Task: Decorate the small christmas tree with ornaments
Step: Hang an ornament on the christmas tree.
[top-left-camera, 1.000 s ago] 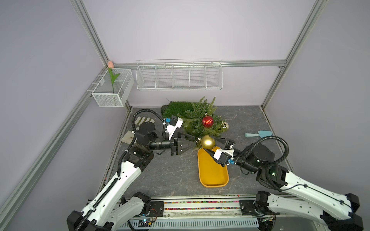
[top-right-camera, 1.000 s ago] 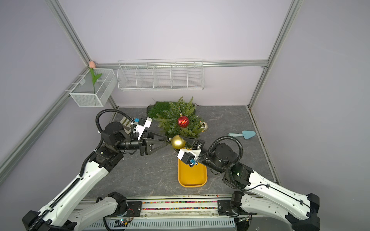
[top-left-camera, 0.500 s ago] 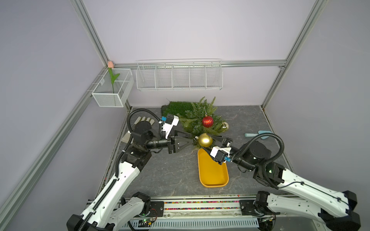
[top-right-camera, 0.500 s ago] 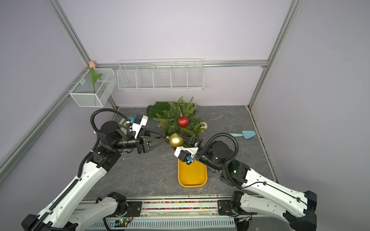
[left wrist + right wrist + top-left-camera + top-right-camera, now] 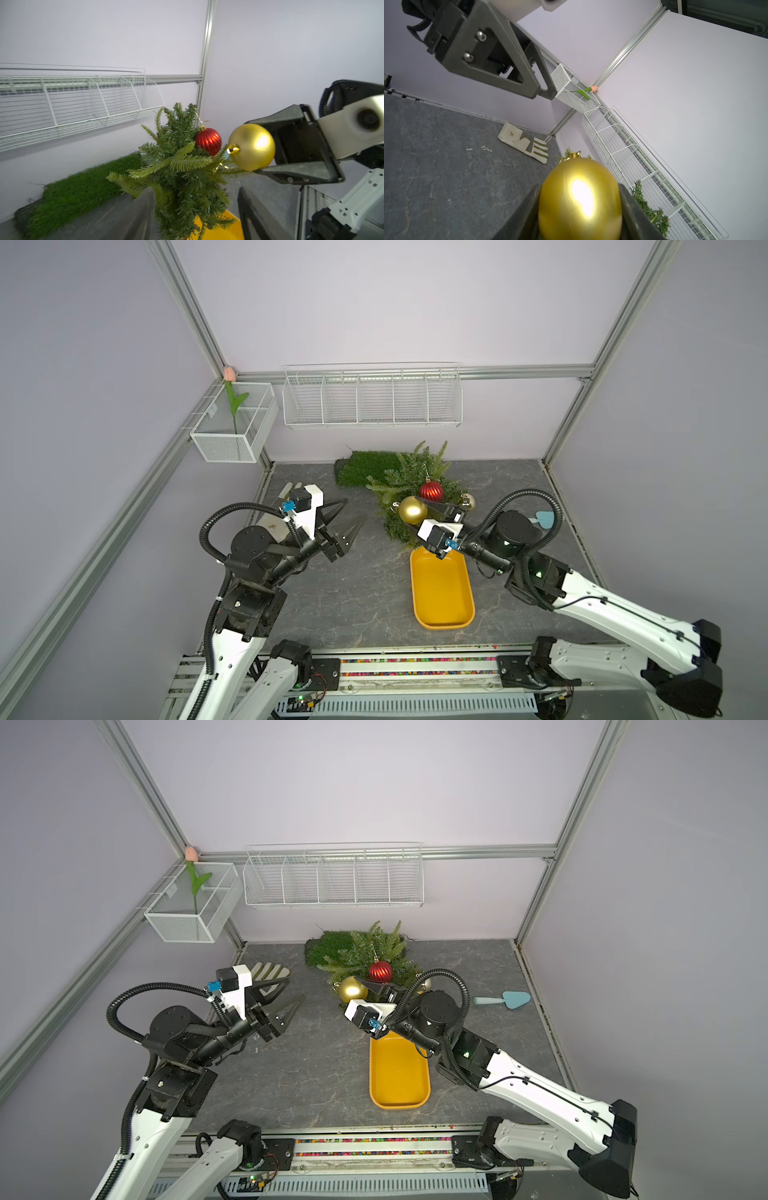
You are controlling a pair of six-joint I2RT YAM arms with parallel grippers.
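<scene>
A: Where is the small bushy artificial Christmas tree (image 5: 399, 483)?

B: At the back of the dark grey stone-pattern desk (image 5: 353, 593), upright, just beside the flat green turf mat (image 5: 361, 468). Both top views show it.

A: And the ornaments?

B: The ribbed shiny red bauble (image 5: 431, 490) hangs by a gold cord from a branch high on the tree. The shiny pale gold bauble (image 5: 467, 500) sits low at the tree's right edge, partly hidden by the right arm. The matte gold bauble (image 5: 412, 510) is up in the air at the tree's near left side, just beside the red one.

A: What has it?

B: The right end effector (image 5: 579, 207). Its two dark fingers (image 5: 525, 214) press on opposite sides of the ball, closed as far as the ball lets them. In the left wrist view the ball's small cap points into the branch tips. Whether its loop is over a branch I cannot tell.

A: The left end effector (image 5: 355, 509)?

B: Jaws spread wide, nothing between them. It is held above the desk, near the tree's left side but apart from it, pointing toward it.

A: Anything else on the desk?

B: An oblong yellow plastic tray (image 5: 441, 593) lies in front of the tree, its far end under the right wrist. A cream work glove (image 5: 270, 971) lies by the left wall, a pale blue spatula-shaped tool (image 5: 509, 999) by the right wall.
</scene>
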